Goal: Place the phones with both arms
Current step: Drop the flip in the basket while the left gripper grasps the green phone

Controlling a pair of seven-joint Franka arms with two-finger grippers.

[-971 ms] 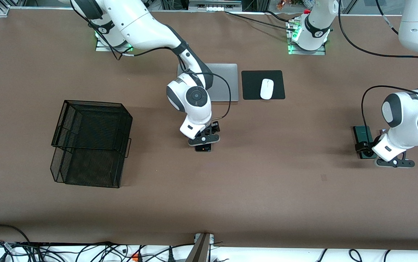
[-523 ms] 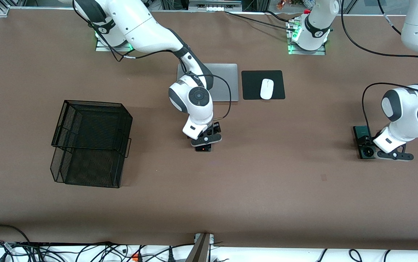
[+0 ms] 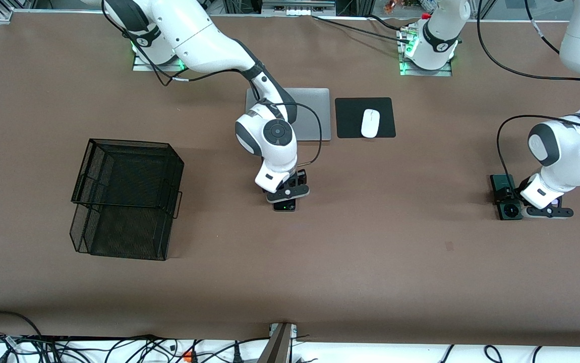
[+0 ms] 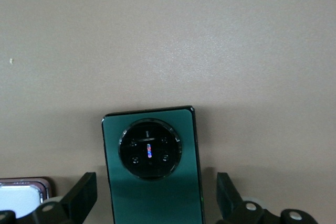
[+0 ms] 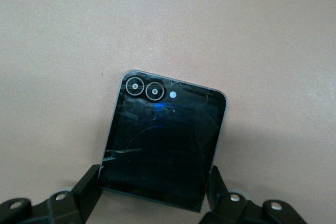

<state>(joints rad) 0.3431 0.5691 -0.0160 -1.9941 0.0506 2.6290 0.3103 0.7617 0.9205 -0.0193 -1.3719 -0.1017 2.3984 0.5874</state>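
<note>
Right wrist view shows my right gripper [image 5: 152, 187], wide a second ago, now clamped on the black phone [image 5: 163, 145] mid-table, while my left gripper [image 4: 156, 195] still straddles the green phone [image 4: 152, 169], open.

Our right arm reaches from its base to mid-counter, wrist bent steeply down, and our right pincer [image 3: 287, 200] sits low with its fingers [image 5: 86, 184] pressed against the sides of what lies between them. Our left arm folds down at its end of the counter, left pincer [image 3: 511, 200] low, fingers [image 4: 83, 195] spread wide.
</note>
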